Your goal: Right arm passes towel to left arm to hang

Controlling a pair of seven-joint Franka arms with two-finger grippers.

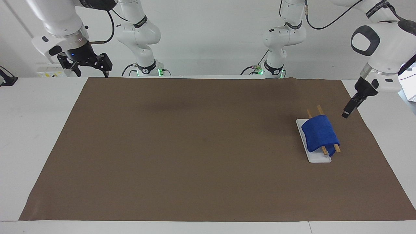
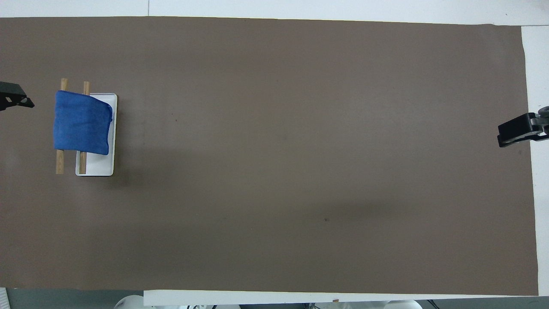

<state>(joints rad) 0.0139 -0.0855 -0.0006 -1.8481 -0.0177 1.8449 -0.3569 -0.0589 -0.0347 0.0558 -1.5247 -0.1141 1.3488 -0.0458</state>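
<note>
Left end effector hangs tilted, empty, beside the draped towel.

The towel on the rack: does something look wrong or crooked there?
Nothing stands out. The towel lies draped over both wooden bars of the rack, above its white base, held by neither claw, though its edges run slightly slanted to the bars.

towel over rails (draped)
</note>
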